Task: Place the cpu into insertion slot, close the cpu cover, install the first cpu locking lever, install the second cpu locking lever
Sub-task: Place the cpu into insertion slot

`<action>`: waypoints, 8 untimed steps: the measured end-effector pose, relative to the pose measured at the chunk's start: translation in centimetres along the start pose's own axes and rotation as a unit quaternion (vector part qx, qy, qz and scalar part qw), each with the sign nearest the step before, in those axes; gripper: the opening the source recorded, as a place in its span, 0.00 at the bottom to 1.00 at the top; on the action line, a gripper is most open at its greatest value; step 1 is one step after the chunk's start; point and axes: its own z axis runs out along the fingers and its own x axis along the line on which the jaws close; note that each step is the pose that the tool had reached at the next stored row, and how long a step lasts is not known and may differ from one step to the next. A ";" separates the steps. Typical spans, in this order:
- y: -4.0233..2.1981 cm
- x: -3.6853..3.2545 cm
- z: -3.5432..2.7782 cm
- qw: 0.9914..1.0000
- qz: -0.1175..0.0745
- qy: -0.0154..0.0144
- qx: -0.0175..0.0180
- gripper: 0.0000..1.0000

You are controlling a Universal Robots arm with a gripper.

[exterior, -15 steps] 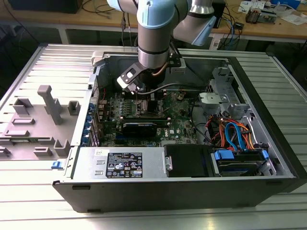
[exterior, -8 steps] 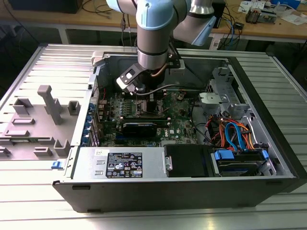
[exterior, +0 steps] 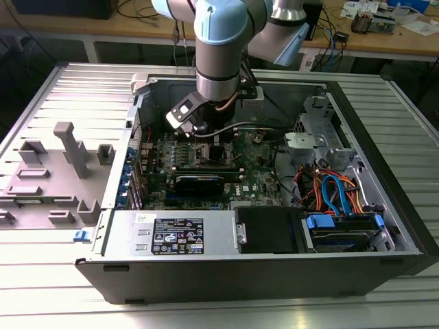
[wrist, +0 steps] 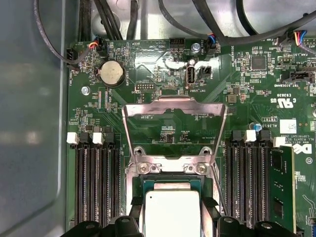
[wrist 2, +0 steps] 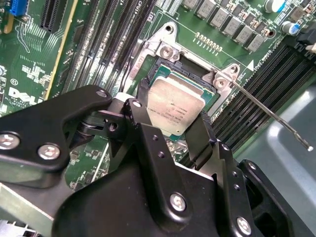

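The cpu (wrist 2: 175, 101), a square chip with a dull silvery top, sits in or just over the insertion slot (wrist 2: 207, 84) on the green motherboard. My gripper (wrist 2: 172, 112) is shut on it, with one black finger (wrist 2: 142, 94) on each of two opposite edges. In the first wrist view the cpu (wrist: 170, 212) lies between the fingertips (wrist: 135, 207). The cpu cover (wrist: 173, 106) stands swung open beyond the slot's screwed frame (wrist: 170, 168). One thin locking lever (wrist 2: 269, 116) sticks out free beside the slot. In the exterior view the gripper (exterior: 206, 140) reaches down into the open computer case.
Long black memory slots (wrist: 96, 187) flank the slot on both sides, and one holds a green module (wrist: 281, 187). Cables (wrist: 148, 19) run along the board's far edge by a coin battery (wrist: 111, 74). The case walls (exterior: 384, 157), a drive bay (exterior: 343, 226) and a power supply (exterior: 175, 236) surround the board.
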 end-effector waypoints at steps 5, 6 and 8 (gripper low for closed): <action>-0.08 -0.01 -0.02 1.000 0.000 -0.001 0.000 0.54; -0.08 -0.01 -0.01 1.000 0.000 -0.001 0.000 0.54; -0.08 0.00 -0.01 1.000 0.000 -0.001 0.000 0.54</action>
